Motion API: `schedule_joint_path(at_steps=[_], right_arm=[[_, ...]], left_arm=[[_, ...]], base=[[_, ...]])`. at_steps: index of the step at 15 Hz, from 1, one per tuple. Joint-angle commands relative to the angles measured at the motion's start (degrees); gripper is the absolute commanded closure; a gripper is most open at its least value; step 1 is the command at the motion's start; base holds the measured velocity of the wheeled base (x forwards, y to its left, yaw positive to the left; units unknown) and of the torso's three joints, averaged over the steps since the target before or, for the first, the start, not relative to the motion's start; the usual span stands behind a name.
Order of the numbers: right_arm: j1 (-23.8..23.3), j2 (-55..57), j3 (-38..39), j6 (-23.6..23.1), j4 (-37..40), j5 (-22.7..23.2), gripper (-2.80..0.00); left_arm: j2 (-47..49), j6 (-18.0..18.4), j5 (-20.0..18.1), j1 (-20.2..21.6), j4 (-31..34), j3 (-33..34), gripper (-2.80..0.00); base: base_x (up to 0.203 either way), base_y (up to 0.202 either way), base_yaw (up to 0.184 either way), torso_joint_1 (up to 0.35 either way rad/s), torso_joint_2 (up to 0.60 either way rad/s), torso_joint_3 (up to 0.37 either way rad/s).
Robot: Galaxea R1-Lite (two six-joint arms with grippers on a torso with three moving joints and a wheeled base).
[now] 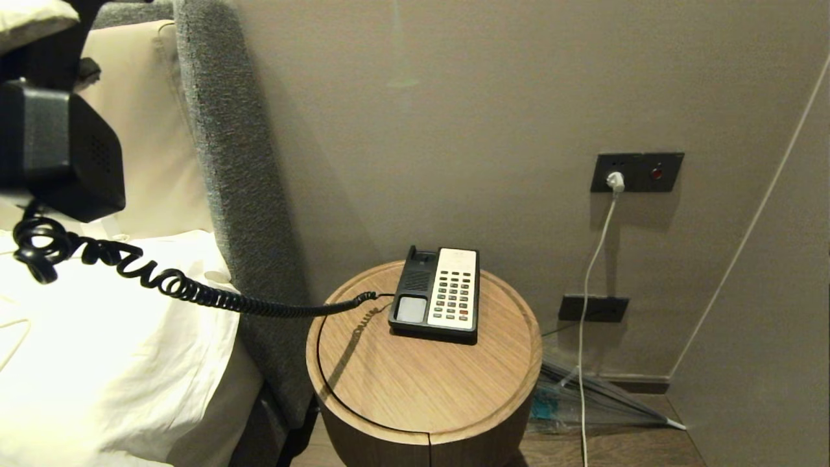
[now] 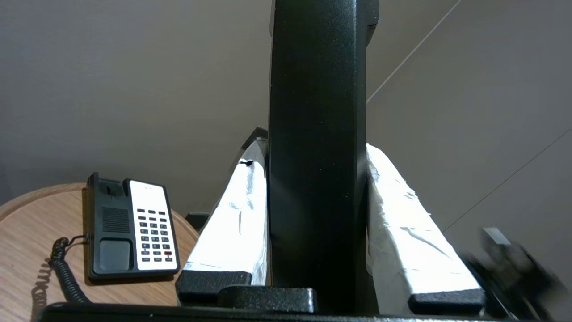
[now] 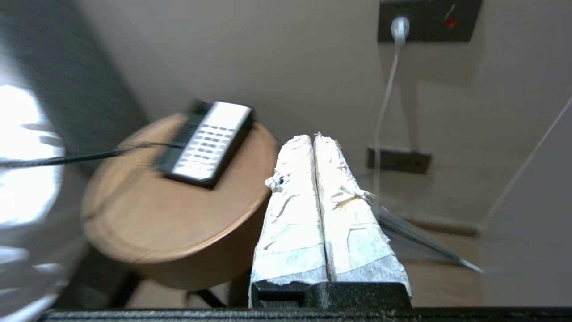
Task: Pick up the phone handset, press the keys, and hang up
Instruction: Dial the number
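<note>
I note the bed [image 1: 97,337] with its white linen and grey headboard [image 1: 227,162] at the left of the head view, and beside it the round wooden table [image 1: 421,383]. The phone base [image 1: 436,293] sits on the far half of the table, cradle empty, cream keypad to its right side. A black coiled cord [image 1: 194,292] runs from the base out over the bed, up to the phone handset [image 1: 71,155], which is raised well above and left of the table. My left tool [image 2: 317,152] holds the phone handset [image 2: 317,134] clamped between its two white-wrapped fingers [image 2: 397,214], one on each side of the bar. My right tool [image 3: 315,138] hangs in the air, well away from the table and out of the head view, its fingers pressed together with nothing between them.
</note>
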Motion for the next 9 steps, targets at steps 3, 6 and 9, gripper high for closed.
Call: schedule_joint_path(at_steps=[3, 6, 9], right_arm=[[16.42, 32.81, -9.6, -2.25, -12.92, -9.3, 0.0], [32.53, 39.62, -14.0, -1.41, -18.41, -17.6, 0.0], [37.71, 47.91, -14.97, -0.45, -29.94, -28.58, 0.0]], left_arm=[[2.03, -0.23, -0.09, -0.07, -0.29, -0.32, 0.0], [2.44, -0.23, -0.09, -0.07, -0.15, -0.41, 0.0], [2.37, -0.14, 0.0, 0.01, -0.14, -0.5, 0.0]], base=[[0.0, 0.0, 0.0, 0.0, 0.0, 0.0], [0.0, 0.0, 0.0, 0.0, 0.0, 0.0], [0.0, 0.0, 0.0, 0.0, 0.0, 0.0]])
